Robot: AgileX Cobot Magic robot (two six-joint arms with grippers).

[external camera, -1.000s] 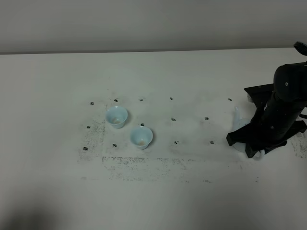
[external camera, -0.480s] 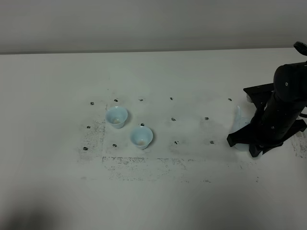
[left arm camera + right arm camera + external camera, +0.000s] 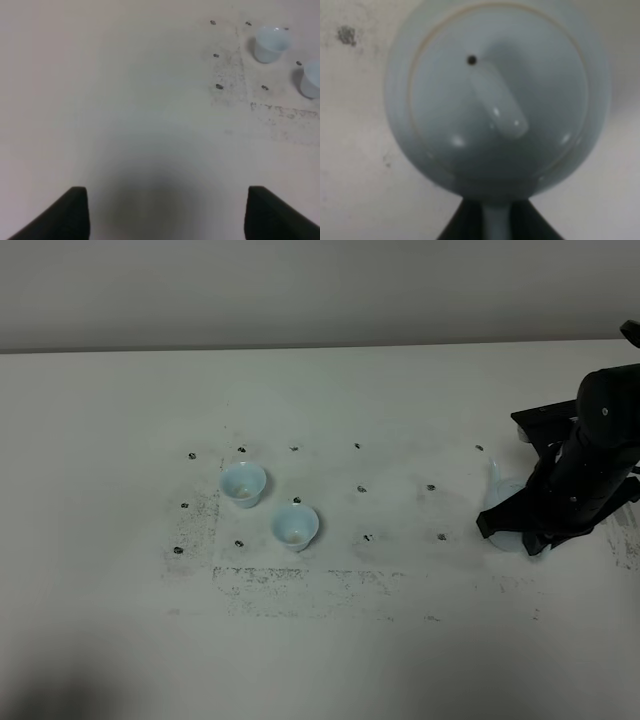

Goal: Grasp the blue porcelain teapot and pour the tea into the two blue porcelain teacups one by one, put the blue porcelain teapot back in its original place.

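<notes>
Tea service about to begin: the teapot (image 3: 503, 525) sits at the right side of the table (image 3: 350, 640), mostly hidden under the right arm (image 3: 590, 460). The right jaws are closed narrowly on its handle (image 3: 496, 222). Whether the pot has left the table cannot be told. The rear cup (image 3: 243, 483) and the front cup (image 3: 296, 525) stand near each other but apart, well away to the left of the pot.

The risks look plain. The grip is on a thin, glossy loop at one side of a round, heavy body, so the pot may swing or twist in the jaws when raised. The lid (image 3: 545, 85) seems only to rest in place and could slide off in a steep tilt. The carry to the cups is long, the cups are small and light, and a low spout (image 3: 493, 478) could knock one over or pour wide of the rim. Because the two stand so near each other, a stream meant for one may splash the other.

The right wrist camera alone shows the lid, its knob (image 3: 500, 107), a small vent hole (image 3: 471, 60) and the handle caught between the dark jaws, all of it masked by the arm in the high view. Only the high view gives the spout and the whole stretch of table between pot and cups. The left wrist camera shows the left jaws wide apart and holding nothing, with both cups ahead of them. That arm is out of the high view.
</notes>
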